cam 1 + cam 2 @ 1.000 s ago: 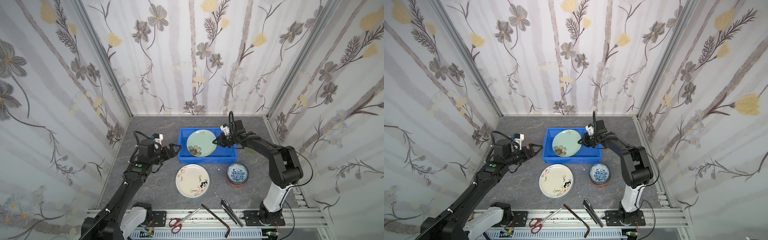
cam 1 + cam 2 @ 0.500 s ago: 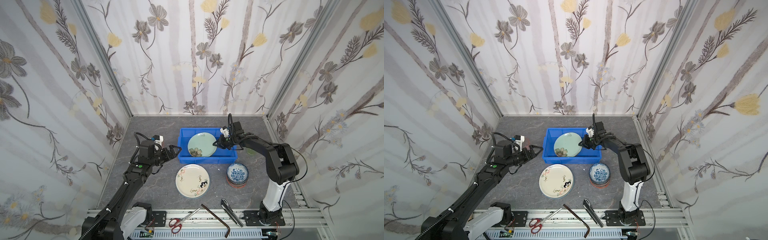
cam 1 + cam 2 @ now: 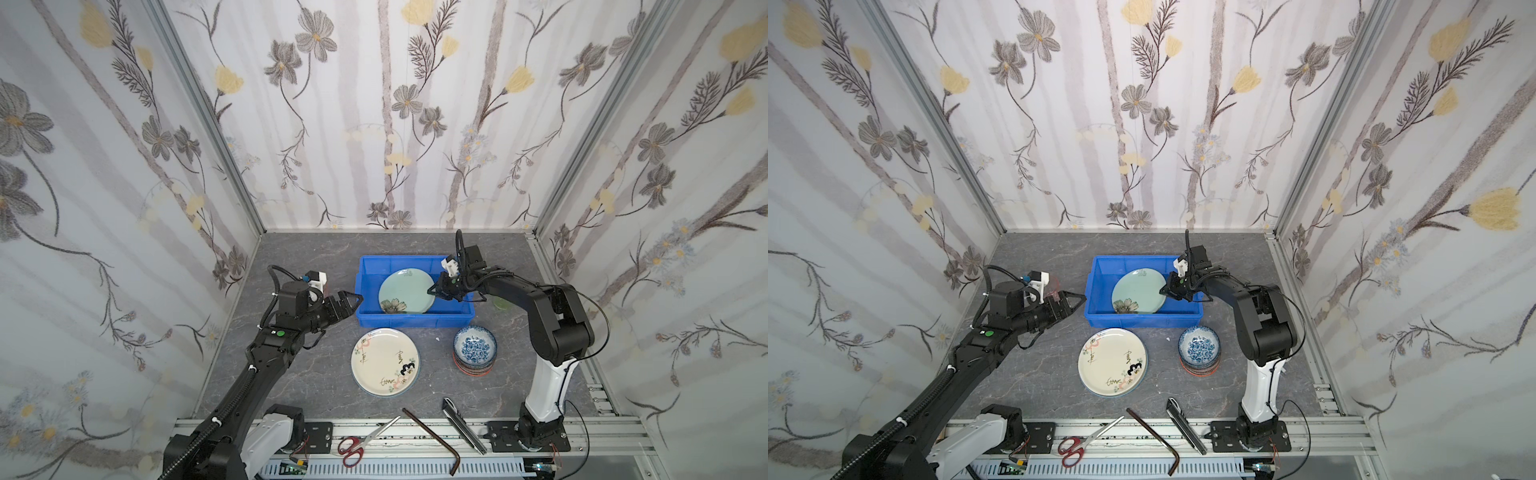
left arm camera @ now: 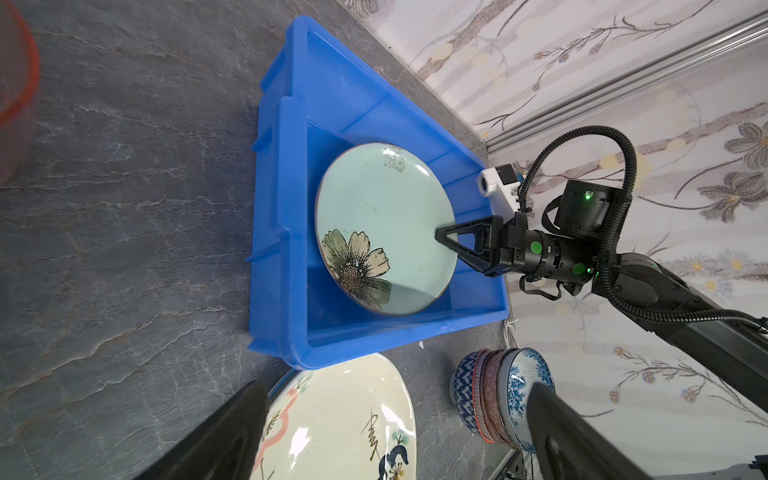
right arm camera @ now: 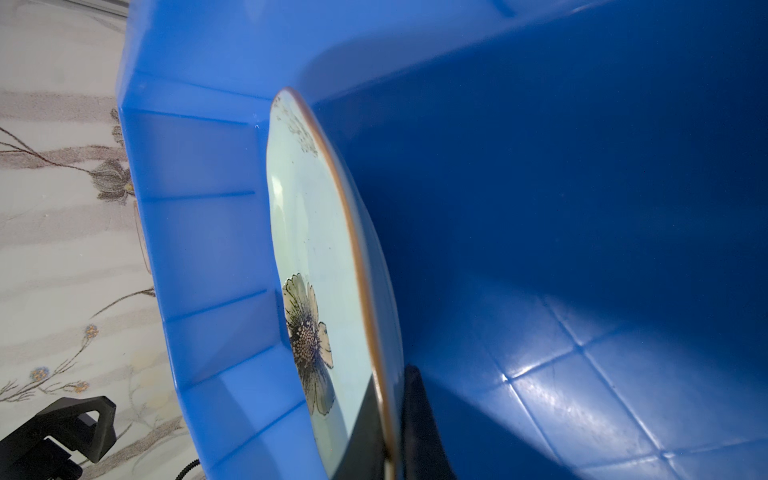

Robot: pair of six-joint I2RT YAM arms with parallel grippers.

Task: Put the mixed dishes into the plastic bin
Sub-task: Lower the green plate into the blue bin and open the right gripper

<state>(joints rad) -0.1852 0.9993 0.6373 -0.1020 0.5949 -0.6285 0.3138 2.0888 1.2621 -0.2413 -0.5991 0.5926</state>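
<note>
In both top views my right gripper (image 3: 434,289) (image 3: 1165,291) is shut on the rim of the mint-green flowered plate (image 3: 405,291) (image 3: 1138,291). It holds the plate tilted inside the blue plastic bin (image 3: 415,322) (image 3: 1142,322). The right wrist view shows the plate (image 5: 316,249) edge-on between my fingers, over the bin floor (image 5: 540,208). My left gripper (image 3: 353,301) (image 4: 397,390) is open and empty, just left of the bin. A white scribbled plate (image 3: 385,360) (image 4: 340,424) and a stack of patterned bowls (image 3: 474,349) (image 4: 498,395) sit on the table in front of the bin.
A red-tinted clear tumbler (image 4: 12,83) stands left of the bin, near my left wrist. Something green (image 3: 500,303) sits right of the bin, behind my right arm. Red-handled scissors (image 3: 361,440), a bent rod (image 3: 436,440) and a metal tool (image 3: 463,424) lie along the front rail.
My right gripper has sunk lower into the bin with the mint-green plate, which is still tilted. The left arm has hardly moved.
</note>
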